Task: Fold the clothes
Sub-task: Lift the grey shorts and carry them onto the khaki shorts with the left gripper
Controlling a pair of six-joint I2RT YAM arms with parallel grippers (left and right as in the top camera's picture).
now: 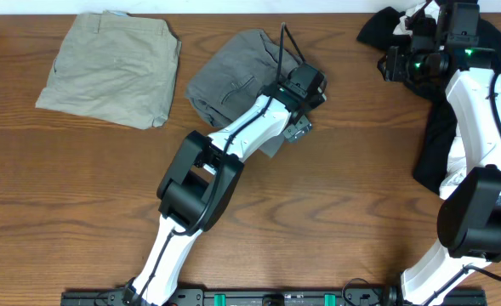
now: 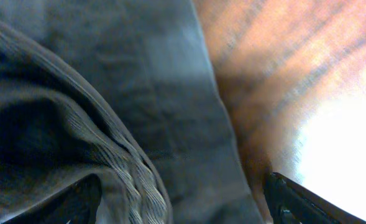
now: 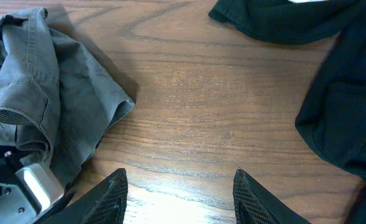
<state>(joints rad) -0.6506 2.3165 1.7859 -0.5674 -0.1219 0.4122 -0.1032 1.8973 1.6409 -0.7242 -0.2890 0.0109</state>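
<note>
On a brown wooden table (image 1: 344, 212), seen from overhead, three lots of clothes are laid apart. The largest, a heap of black garments (image 1: 433, 140), is spread along the right edge and up into the far right corner, partly covered by the white right arm (image 1: 480, 110). Beige khaki shorts (image 1: 110, 68) are folded flat at the far left, just a narrow gap away from the grey shorts. Mid-grey shorts (image 1: 233, 76) are bunched near the far middle of the table, and the left arm (image 1: 233, 140) is stretched across from the near edge so that its end lies over their right side.

In the left wrist view, the left gripper (image 2: 189, 202) is seen spread wide. Grey cloth with a ribbed seam fills the space between its dark fingertips (image 2: 77, 199); one tip is set over the cloth and the other over bare wood just past the cloth's edge. Nothing is pinched.

In the right wrist view, the right gripper (image 3: 183, 199) is held about half open above bare wood, and nothing is gripped or touched. The grey shorts are seen to one side of it and the black garments to the other, both clear of its fingers.
</note>
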